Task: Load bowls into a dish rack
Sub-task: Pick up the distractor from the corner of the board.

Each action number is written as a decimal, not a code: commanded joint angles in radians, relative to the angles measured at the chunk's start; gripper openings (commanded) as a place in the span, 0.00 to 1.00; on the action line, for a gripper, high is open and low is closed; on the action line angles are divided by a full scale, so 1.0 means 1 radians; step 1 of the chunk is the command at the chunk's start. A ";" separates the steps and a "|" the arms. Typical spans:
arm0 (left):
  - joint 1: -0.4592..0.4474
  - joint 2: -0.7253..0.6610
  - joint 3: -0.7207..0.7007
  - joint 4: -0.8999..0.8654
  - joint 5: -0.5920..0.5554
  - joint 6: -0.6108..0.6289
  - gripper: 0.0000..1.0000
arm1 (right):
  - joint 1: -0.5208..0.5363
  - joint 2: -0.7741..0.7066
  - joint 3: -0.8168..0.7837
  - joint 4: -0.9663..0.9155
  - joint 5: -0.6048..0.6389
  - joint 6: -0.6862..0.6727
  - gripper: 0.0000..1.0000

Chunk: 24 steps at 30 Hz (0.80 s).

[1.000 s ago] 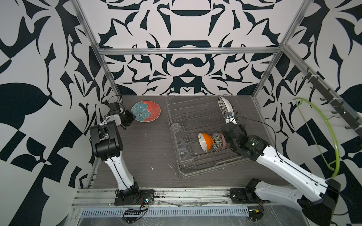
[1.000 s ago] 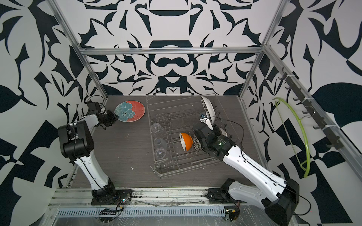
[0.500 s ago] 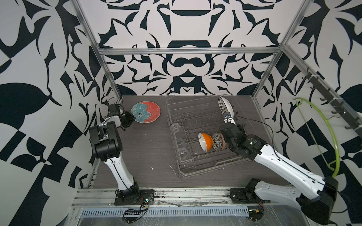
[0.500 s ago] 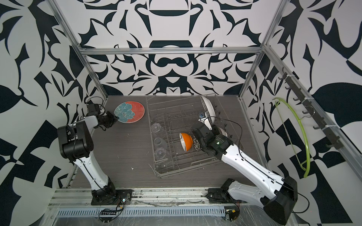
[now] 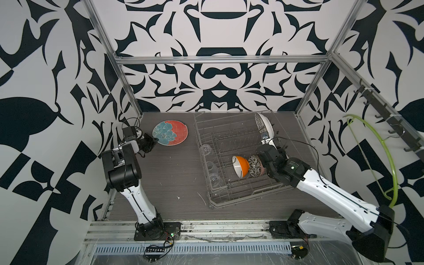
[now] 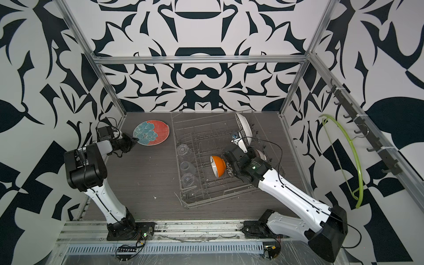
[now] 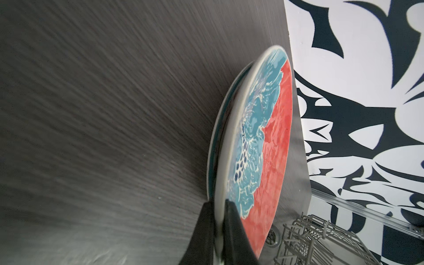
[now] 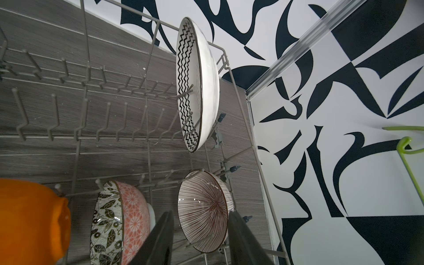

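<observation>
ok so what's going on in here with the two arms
The left claw is shut on the rim of the red-and-teal flower plate on the table. The orange bowl, floral bowl and striped bowl stand on edge in the dish rack, and the right claw hangs open by the striped bowl.

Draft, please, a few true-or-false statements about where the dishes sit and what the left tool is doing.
The left tool grips the flower plate by its rim. True.
The orange bowl lies outside the dish rack. False: it rests on its side inside the rack.
The floral bowl stands between the orange bowl and the striped bowl. True.
The dish rack holds no glassware. False: three clear glasses line one side.
</observation>
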 commanded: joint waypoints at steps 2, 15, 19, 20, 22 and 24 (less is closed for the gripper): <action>0.006 -0.077 -0.030 0.130 0.102 -0.027 0.00 | 0.009 -0.001 0.046 -0.004 0.040 0.007 0.43; 0.053 -0.119 -0.103 0.380 0.209 -0.211 0.00 | 0.012 0.008 0.047 -0.006 0.054 0.007 0.43; 0.065 -0.135 -0.104 0.377 0.207 -0.218 0.00 | 0.015 0.014 0.049 -0.008 0.059 0.007 0.43; 0.068 -0.140 -0.107 0.384 0.208 -0.224 0.00 | 0.015 0.014 0.049 -0.007 0.060 0.007 0.43; 0.070 -0.147 -0.116 0.411 0.216 -0.241 0.00 | 0.015 0.014 0.049 -0.008 0.060 0.007 0.43; 0.071 -0.152 -0.122 0.436 0.229 -0.262 0.00 | 0.016 0.013 0.049 -0.007 0.060 0.007 0.43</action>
